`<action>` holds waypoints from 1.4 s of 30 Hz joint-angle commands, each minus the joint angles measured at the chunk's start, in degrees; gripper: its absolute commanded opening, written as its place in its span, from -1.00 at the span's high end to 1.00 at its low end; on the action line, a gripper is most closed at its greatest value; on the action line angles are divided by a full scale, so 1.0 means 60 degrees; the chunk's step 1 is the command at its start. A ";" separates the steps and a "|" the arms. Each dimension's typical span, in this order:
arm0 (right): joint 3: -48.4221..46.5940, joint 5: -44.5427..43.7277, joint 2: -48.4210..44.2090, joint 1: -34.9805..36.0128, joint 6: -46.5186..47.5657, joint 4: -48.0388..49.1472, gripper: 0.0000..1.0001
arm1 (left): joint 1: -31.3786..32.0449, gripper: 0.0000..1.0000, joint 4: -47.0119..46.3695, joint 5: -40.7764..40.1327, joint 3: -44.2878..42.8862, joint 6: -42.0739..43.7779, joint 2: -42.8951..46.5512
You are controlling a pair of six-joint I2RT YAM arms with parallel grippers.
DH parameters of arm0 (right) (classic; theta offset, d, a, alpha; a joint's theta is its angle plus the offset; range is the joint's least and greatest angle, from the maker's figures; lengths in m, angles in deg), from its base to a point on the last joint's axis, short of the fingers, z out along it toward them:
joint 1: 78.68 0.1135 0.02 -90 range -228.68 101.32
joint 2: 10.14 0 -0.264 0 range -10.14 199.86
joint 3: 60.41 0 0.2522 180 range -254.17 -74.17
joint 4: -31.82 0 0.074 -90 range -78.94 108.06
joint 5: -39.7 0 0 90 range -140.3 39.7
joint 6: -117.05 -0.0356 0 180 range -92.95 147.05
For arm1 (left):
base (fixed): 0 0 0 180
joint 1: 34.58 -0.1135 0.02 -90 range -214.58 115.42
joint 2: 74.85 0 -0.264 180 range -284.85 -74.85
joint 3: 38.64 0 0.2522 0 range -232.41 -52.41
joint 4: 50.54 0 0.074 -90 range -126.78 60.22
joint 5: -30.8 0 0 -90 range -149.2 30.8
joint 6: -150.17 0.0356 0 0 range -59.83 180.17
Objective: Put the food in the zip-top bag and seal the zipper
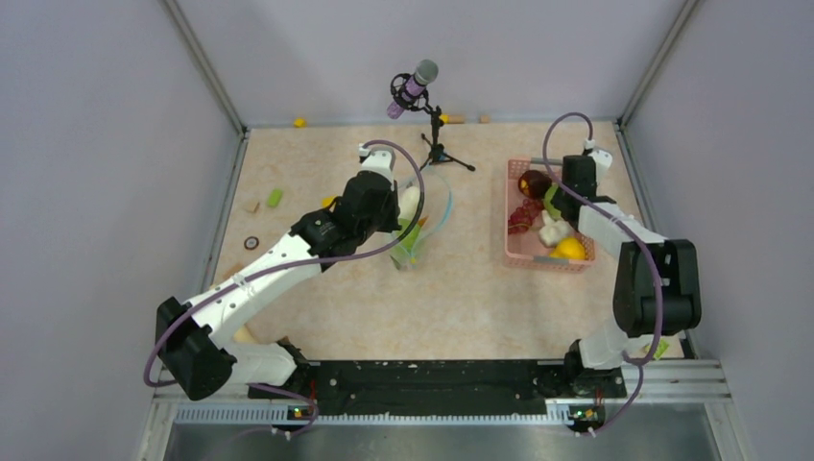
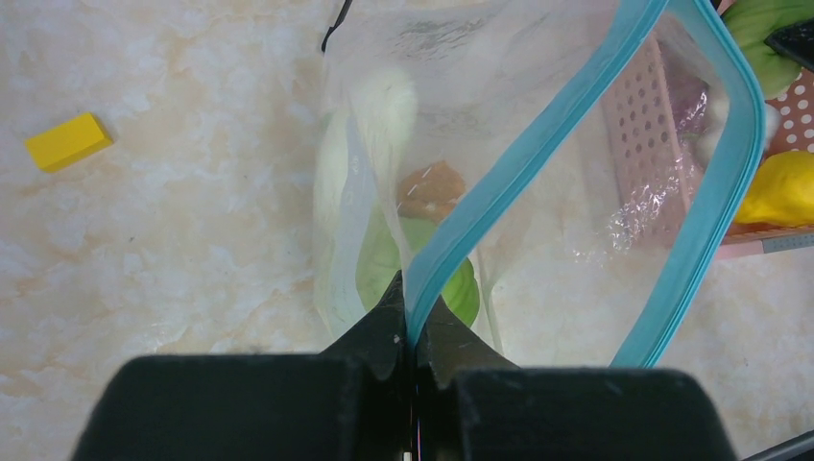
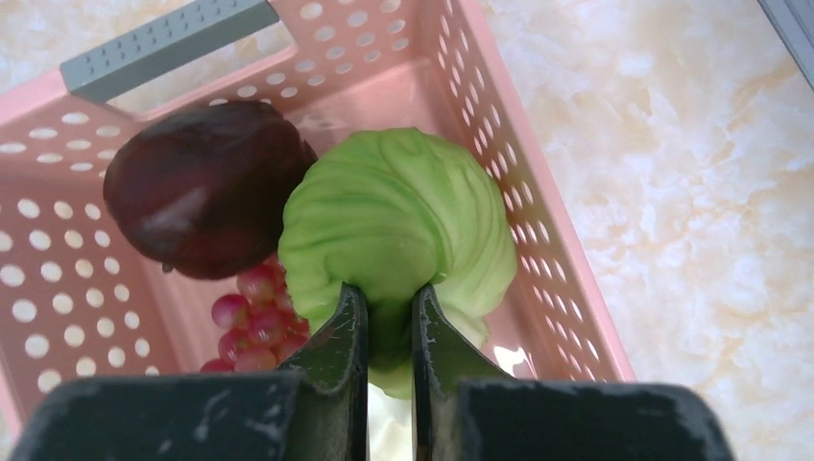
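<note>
The clear zip-top bag stands open at table centre. My left gripper is shut on its light blue zipper, holding one side of the mouth up. Inside the bag lie a white oblong vegetable, green leaves and an orange piece. My right gripper is shut on the pale green cabbage over the pink basket. A dark red fruit and red grapes lie in the basket. A yellow fruit sits at its near end.
A microphone on a small tripod stands behind the bag. Small bits lie scattered: a yellow block, a green piece, tan pieces and a ring. Grey walls enclose the table.
</note>
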 commanded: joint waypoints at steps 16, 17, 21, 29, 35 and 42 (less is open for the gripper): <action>0.1105 0.2104 -0.5683 -0.0058 0.0303 0.0285 1.00 | -0.0028 1.00 -0.0745 0.0217 0.0106 -0.0042 0.0338; 0.1114 0.2741 -0.5889 -0.0058 0.0342 0.0402 1.00 | -0.0028 1.00 -0.0753 0.0248 0.0102 -0.0042 0.0338; 0.1129 0.5396 -0.6493 -0.0049 0.0339 0.1034 1.00 | -0.0021 1.00 -0.0822 0.0316 0.0106 -0.0038 0.0314; 0.1521 1.0668 -0.6853 -0.0058 -0.0349 0.3084 1.00 | -0.0029 1.00 -0.0890 0.0451 0.0169 -0.0082 0.0324; 0.2129 1.3221 -0.6553 -0.0035 -0.2124 0.5912 1.00 | -0.0030 1.00 -0.0907 0.0584 0.0160 -0.0143 0.0326; 0.2206 1.4113 -0.5997 0.0929 -0.3259 0.7830 1.00 | -0.0030 1.00 -0.0935 0.0695 0.0200 -0.0221 0.0327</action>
